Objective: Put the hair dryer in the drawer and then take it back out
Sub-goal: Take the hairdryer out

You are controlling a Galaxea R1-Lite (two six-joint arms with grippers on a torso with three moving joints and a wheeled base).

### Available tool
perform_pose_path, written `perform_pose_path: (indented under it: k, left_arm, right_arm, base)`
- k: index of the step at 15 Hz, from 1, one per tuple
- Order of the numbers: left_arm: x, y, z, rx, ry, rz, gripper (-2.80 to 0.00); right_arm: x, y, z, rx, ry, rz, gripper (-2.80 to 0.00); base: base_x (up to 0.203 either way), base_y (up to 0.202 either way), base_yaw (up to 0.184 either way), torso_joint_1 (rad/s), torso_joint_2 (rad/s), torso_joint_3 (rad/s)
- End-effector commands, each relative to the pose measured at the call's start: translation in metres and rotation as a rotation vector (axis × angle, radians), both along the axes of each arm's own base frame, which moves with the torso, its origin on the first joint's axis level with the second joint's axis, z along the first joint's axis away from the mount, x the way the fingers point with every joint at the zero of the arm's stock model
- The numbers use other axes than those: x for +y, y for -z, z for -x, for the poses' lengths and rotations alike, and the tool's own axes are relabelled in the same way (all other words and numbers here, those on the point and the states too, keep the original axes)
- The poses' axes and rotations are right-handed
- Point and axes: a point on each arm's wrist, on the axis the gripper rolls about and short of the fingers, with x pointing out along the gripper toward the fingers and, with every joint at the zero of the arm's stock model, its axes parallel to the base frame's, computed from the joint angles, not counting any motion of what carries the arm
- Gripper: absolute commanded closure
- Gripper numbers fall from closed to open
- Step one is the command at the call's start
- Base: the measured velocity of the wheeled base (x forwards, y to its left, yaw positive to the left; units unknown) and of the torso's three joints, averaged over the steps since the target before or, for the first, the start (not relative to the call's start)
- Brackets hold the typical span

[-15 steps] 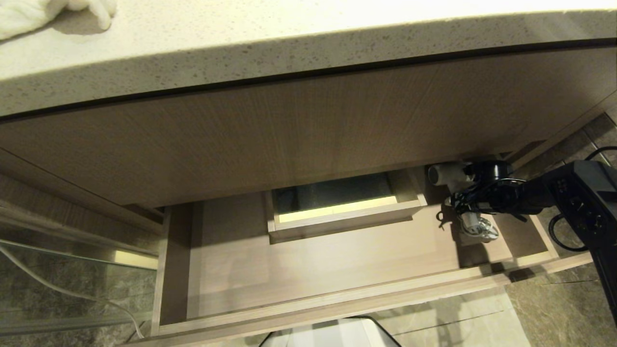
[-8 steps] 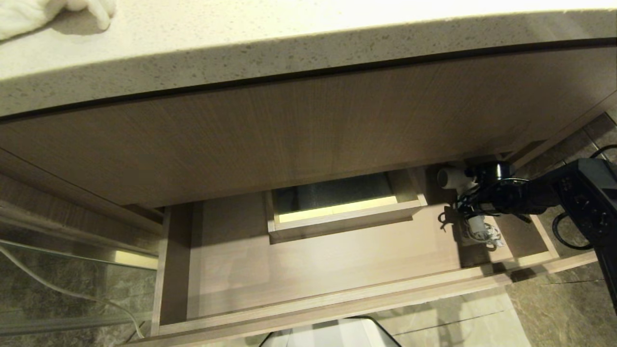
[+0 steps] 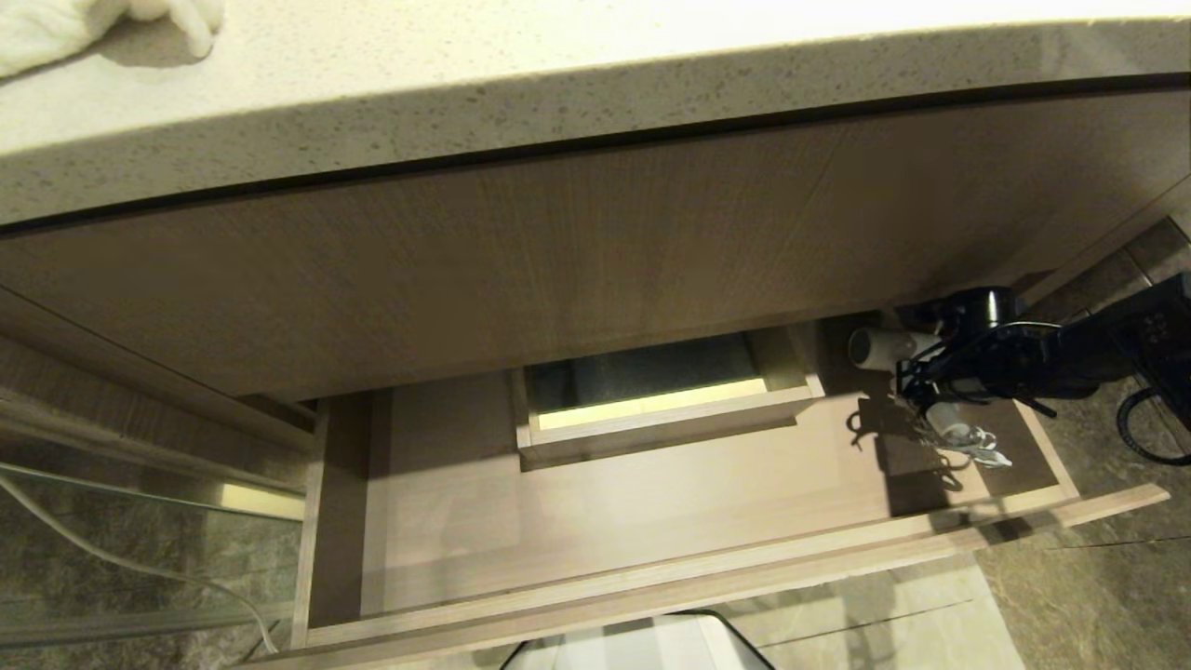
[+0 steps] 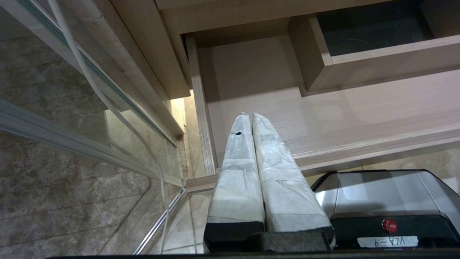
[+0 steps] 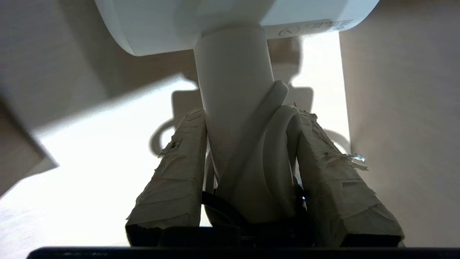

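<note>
The drawer (image 3: 651, 502) is pulled out, wide, shallow and grey-brown. At its right end my right gripper (image 3: 935, 391) is shut on the small white hair dryer (image 3: 875, 346). The dryer hangs just above the drawer floor and casts a shadow on it. In the right wrist view the taped fingers (image 5: 179, 162) clamp the straight handle and the looped white cord of the hair dryer (image 5: 233, 72), with the barrel beyond the tips of the right gripper (image 5: 249, 115). My left gripper (image 4: 248, 116) is parked shut and empty over the front left corner of the drawer (image 4: 341, 118).
A boxed cut-out (image 3: 651, 409) stands at the drawer's mid-back. A tall wood panel (image 3: 558, 251) and speckled countertop (image 3: 465, 84) overhang it, with a white towel (image 3: 93, 28) on top. A glass panel with a white cable (image 3: 140, 568) is at left, my base (image 4: 377, 194) in front.
The right gripper has closed on the hair dryer's handle and carried it a little up and to the right, off the drawer floor. The left arm has not moved.
</note>
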Motion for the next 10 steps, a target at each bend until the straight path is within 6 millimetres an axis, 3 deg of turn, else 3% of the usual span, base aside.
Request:
perform_pose_path:
  k: [1,10]
  left_arm:
    - [0.0,0.0,0.0,-0.002,0.0,0.0,0.0]
    - [0.0,0.0,0.0,-0.003,0.0,0.0,0.0]
  right_arm:
    - [0.002,-0.022,0.01,-0.031,0.0,0.005,0.0]
    - [0.009,-0.049,0.053,-0.005,-0.005,0.005,0.0]
  base:
    - [0.0,0.0,0.0,0.0,0.0,0.0]
    - [0.0,0.0,0.0,0.0,0.0,0.0]
